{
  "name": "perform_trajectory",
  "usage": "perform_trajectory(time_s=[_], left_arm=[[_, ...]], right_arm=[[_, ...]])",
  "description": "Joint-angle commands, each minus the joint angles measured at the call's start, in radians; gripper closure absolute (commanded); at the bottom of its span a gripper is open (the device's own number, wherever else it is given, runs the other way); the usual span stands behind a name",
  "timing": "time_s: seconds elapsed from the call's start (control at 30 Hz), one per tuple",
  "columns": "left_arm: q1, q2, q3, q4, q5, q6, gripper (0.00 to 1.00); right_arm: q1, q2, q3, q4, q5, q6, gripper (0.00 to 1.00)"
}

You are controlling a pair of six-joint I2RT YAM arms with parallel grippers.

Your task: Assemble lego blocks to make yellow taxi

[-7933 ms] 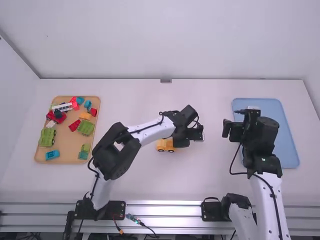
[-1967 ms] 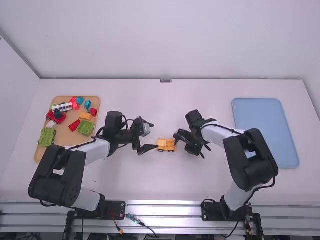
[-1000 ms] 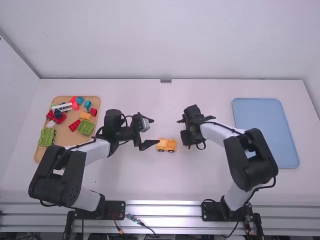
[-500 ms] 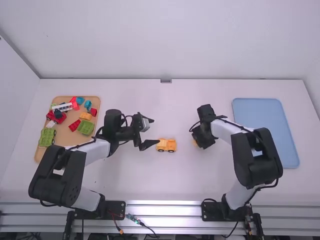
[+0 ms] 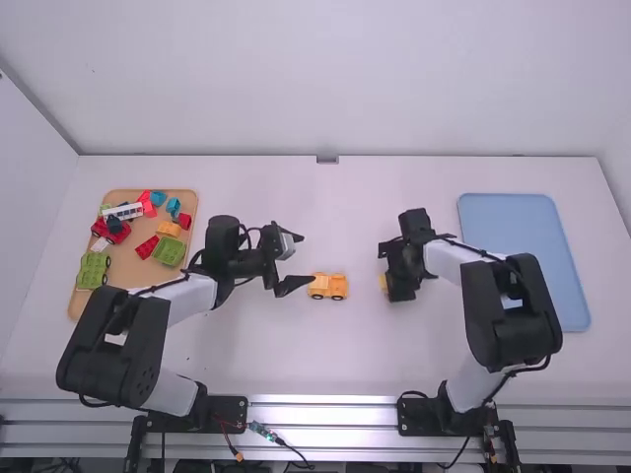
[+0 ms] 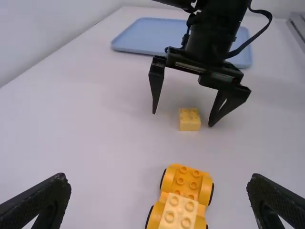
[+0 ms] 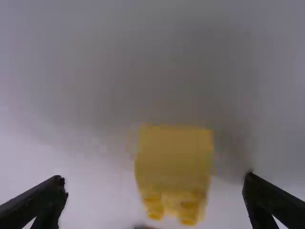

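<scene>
In the high view my left gripper [image 5: 293, 267] stands open just left of the orange wheeled car [image 5: 328, 286]. My right gripper [image 5: 386, 268] is over a small yellow block [image 5: 383, 282], right of the car. The left wrist view has my left gripper [image 6: 159, 202] open, with the car [image 6: 190, 181] between and beyond its fingers, a paler yellow block [image 6: 178, 212] on top of it. Farther off, the small yellow block [image 6: 189, 119] rests on the table between the other arm's spread fingers. From the right wrist, my right gripper [image 7: 155, 193] is open around the yellow block [image 7: 174, 162], not touching it.
At the far left a wooden tray [image 5: 128, 314] holds several loose red, green, blue and white pieces and an orange one. A blue tray [image 5: 523, 261] lies at the right, beyond the right arm's forearm.
The right gripper has moved right, away from the car, and turned; the small yellow block now shows beside it. Over the last second the left arm and the car have kept still.
</scene>
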State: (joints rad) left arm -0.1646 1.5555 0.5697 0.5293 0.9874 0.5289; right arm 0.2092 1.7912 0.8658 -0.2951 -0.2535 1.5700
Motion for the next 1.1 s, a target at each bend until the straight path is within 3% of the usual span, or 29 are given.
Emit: perform_trajectory(time_s=[0.0, 0.13, 0.23, 0.4, 0.47, 0.6, 0.73, 0.8, 0.83, 0.93, 1.07], left_arm=[[0.004, -0.028, 0.013, -0.001, 0.018, -0.007, 0.01], [0.004, -0.028, 0.013, -0.001, 0.018, -0.007, 0.01], [0.004, -0.028, 0.013, -0.001, 0.017, -0.006, 0.01], [0.004, -0.028, 0.013, -0.001, 0.014, -0.006, 0.01], [0.004, -0.028, 0.013, 0.0, 0.013, -0.006, 0.01], [0.002, -0.028, 0.013, -0.009, -0.096, -0.006, 0.01], [0.001, -0.028, 0.013, 0.01, -0.178, -0.006, 0.01], [0.001, -0.028, 0.013, 0.016, -0.183, -0.006, 0.01], [0.001, -0.028, 0.013, 0.014, -0.188, -0.007, 0.01], [0.002, -0.028, 0.013, -0.032, -0.189, 0.017, 0.01], [0.002, -0.027, 0.013, -0.13, -0.163, 0.125, 0.01]], right_arm=[[0.001, 0.016, -0.043, 0.015, 0.01, -0.008, 0.01], [0.0, 0.016, -0.026, 0.01, -0.022, -0.096, 0.01], [-0.005, 0.01, 0.019, -0.085, -0.024, -0.122, 0.01], [-0.014, -0.008, 0.197, -0.419, 0.063, -0.176, 0.01], [-0.014, -0.009, 0.251, -0.486, 0.073, -0.215, 0.01], [-0.031, -0.008, 0.443, -0.67, 0.166, -0.44, 0.01], [-0.045, -0.008, 0.546, -0.773, 0.236, -0.649, 0.01], [-0.048, -0.009, 0.571, -0.76, 0.26, -0.739, 0.01], [-0.043, -0.009, 0.583, -0.706, 0.293, -0.893, 0.01], [-0.023, -0.015, 0.56, -0.587, 0.304, -1.086, 0.01], [0.015, -0.079, 0.401, -0.308, 0.213, -1.434, 0.01]])
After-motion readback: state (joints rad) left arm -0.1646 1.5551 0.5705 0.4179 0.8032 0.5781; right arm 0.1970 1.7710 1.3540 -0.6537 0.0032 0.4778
